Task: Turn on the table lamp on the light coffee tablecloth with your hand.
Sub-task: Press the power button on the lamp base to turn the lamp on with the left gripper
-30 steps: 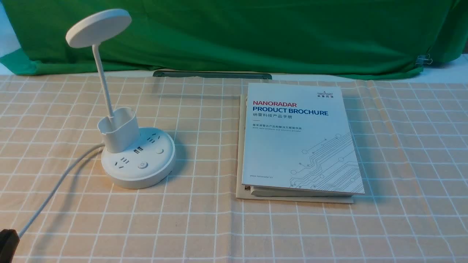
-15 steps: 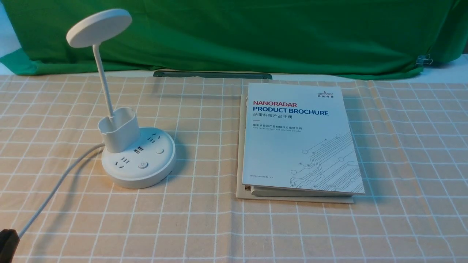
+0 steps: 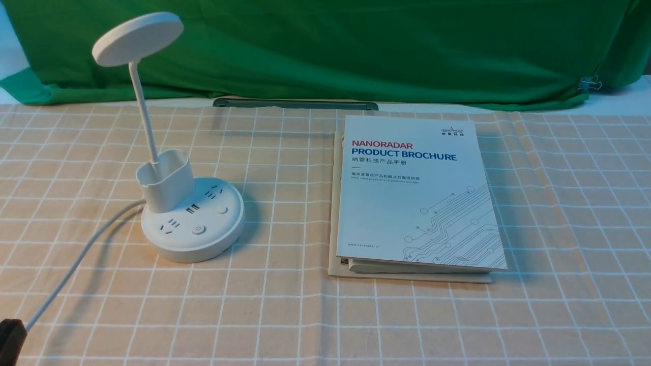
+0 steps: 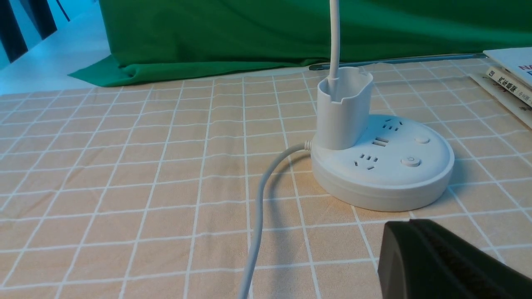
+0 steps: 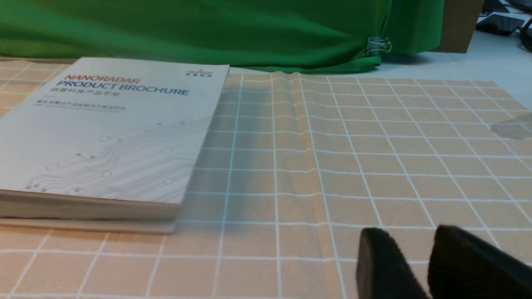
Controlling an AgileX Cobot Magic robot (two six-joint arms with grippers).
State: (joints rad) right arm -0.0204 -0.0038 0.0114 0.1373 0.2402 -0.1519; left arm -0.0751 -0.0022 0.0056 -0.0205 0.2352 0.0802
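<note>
The white table lamp [image 3: 193, 229] stands unlit at the left of the light coffee tablecloth [image 3: 285, 310], its disc head [image 3: 137, 38] raised on a thin neck. On the round base, a power button [image 4: 410, 161] faces the near side. The white cord [image 3: 76, 264] trails toward the near left corner. Only the dark tip of my left gripper [image 3: 10, 338] shows there, well short of the lamp. In the left wrist view that left gripper [image 4: 409, 226] has its fingers pressed together, empty, just short of the base. My right gripper [image 5: 415, 237] hovers slightly open over bare cloth.
A stack of books topped by a white product brochure [image 3: 414, 193] lies right of centre. A green backdrop cloth [image 3: 356, 46] hangs behind the table. A thin grey bar [image 3: 295, 104] lies at its foot. A raised crease runs down the tablecloth [image 5: 303, 137].
</note>
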